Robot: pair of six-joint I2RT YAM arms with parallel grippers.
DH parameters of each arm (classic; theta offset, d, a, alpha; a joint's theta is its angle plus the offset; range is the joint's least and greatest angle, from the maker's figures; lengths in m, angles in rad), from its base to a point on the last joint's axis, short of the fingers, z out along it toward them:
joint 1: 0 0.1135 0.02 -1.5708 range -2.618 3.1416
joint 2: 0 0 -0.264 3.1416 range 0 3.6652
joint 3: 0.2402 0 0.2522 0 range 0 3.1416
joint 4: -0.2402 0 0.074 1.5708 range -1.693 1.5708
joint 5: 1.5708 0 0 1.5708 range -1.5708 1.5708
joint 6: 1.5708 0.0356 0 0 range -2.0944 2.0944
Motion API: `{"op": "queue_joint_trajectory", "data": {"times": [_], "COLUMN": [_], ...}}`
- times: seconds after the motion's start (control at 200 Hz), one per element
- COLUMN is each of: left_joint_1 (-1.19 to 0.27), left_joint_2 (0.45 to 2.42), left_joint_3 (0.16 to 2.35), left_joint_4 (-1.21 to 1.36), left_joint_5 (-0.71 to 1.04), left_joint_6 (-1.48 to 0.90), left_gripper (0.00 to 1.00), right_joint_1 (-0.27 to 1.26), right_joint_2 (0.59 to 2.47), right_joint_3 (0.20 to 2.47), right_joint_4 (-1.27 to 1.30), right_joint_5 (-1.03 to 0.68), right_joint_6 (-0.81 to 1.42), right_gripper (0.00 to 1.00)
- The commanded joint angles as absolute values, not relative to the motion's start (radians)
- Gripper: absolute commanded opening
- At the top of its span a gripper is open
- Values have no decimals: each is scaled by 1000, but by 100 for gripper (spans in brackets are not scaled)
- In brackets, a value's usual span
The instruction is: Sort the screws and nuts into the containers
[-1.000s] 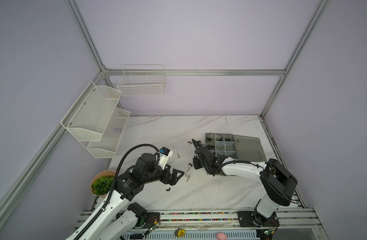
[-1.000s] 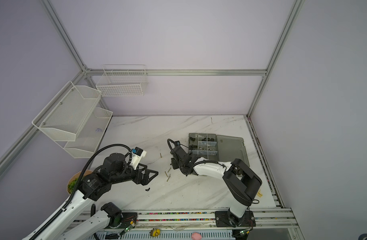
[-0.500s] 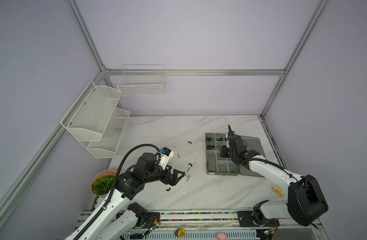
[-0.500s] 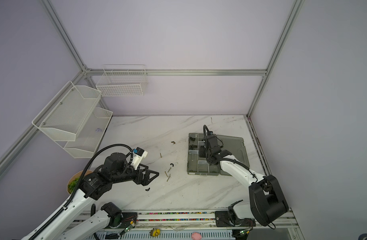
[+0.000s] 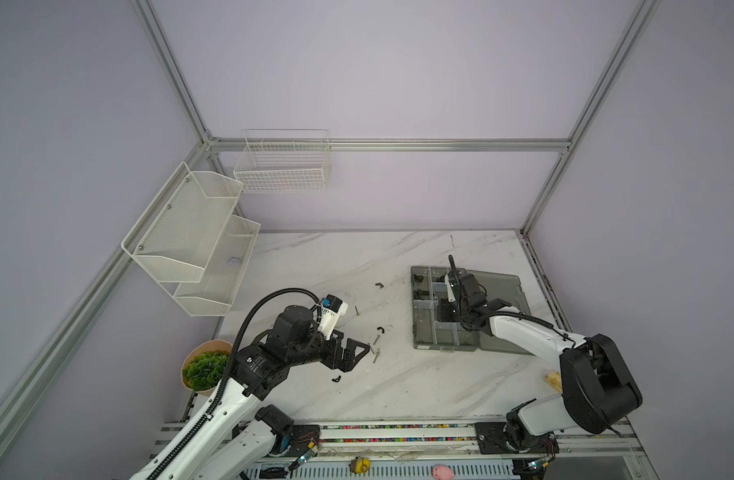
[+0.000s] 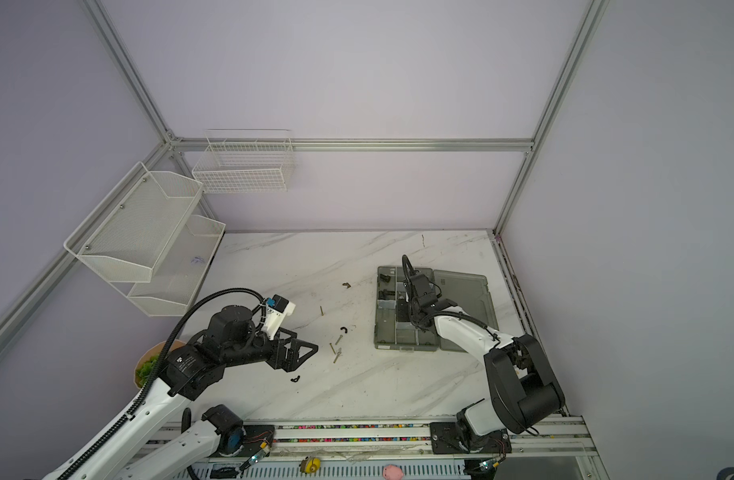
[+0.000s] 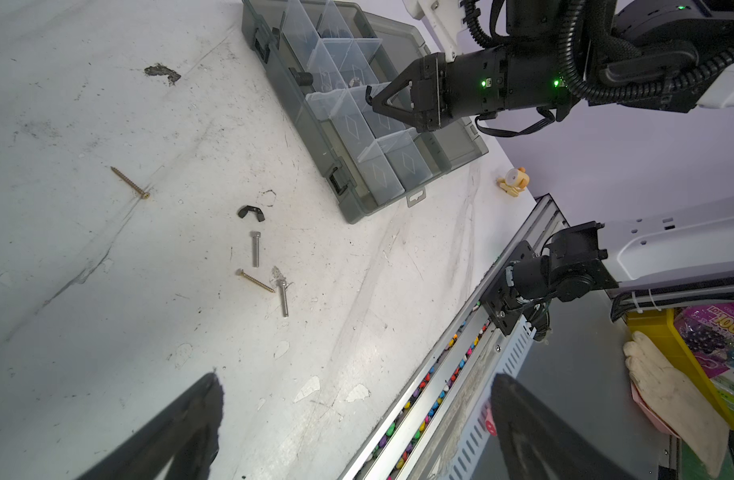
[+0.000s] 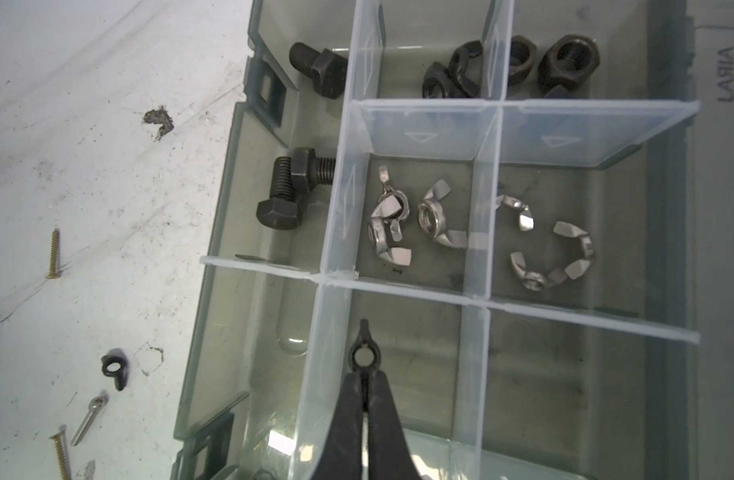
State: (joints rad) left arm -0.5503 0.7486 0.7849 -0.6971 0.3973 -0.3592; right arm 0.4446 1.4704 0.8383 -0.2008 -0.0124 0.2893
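The smoky-grey organizer box [image 5: 423, 332] [image 8: 228, 174] lies open at the right in both top views. My right gripper [image 8: 364, 374] [image 5: 448, 307] hangs over its containers, shut on a small black wing nut [image 8: 364, 353]. Other compartments hold black hex bolts [image 8: 282, 195], black wing nuts [image 8: 452, 75], black hex nuts [image 8: 569, 62] and silver wing nuts [image 8: 398, 224]. Loose screws [image 7: 255, 248] [image 5: 375, 340] and a black wing nut [image 7: 251, 212] lie on the marble between the arms. My left gripper [image 7: 357, 399] [image 5: 357, 351] hovers open and empty near them.
White mesh shelves [image 5: 190, 237] and a wire basket [image 5: 282, 166] hang on the back left walls. A potted green plant [image 5: 205, 370] stands beside the left arm. A small yellow wooden piece [image 5: 553, 380] lies near the right edge. Another black wing nut [image 5: 336, 379] lies by the left gripper.
My right arm has swung from the middle of the table to above the organizer box, carrying the black wing nut. The left arm has stayed put.
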Motion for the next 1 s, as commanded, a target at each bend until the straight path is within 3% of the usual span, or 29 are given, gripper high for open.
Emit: {"op": "queue_joint_trajectory", "data": {"times": [0.0, 0.085, 0.28, 0.515, 0.76, 0.995], "left_joint_1": [-551, -551, -551, -551, -543, -542], "left_joint_2": [749, 748, 740, 742, 754, 760], "left_joint_3": [755, 756, 756, 758, 761, 763], "left_joint_4": [-665, -665, -666, -672, -682, -687], "left_joint_5": [418, 425, 417, 388, 362, 352], "left_joint_6": [-366, -365, -365, -366, -372, -372], "left_gripper": [100, 100, 100, 100, 100, 100], "right_joint_1": [440, 440, 442, 606, 810, 855], "right_joint_2": [1479, 1472, 1408, 1388, 1633, 1768], "right_joint_3": [837, 828, 842, 851, 972, 963], "right_joint_4": [-210, -206, -176, -11, 11, 77], "right_joint_5": [1, 18, -21, -114, -130, -135], "right_joint_6": [278, 274, 243, 253, 224, 266], "right_gripper": [3, 19, 30, 32, 31, 29]}}
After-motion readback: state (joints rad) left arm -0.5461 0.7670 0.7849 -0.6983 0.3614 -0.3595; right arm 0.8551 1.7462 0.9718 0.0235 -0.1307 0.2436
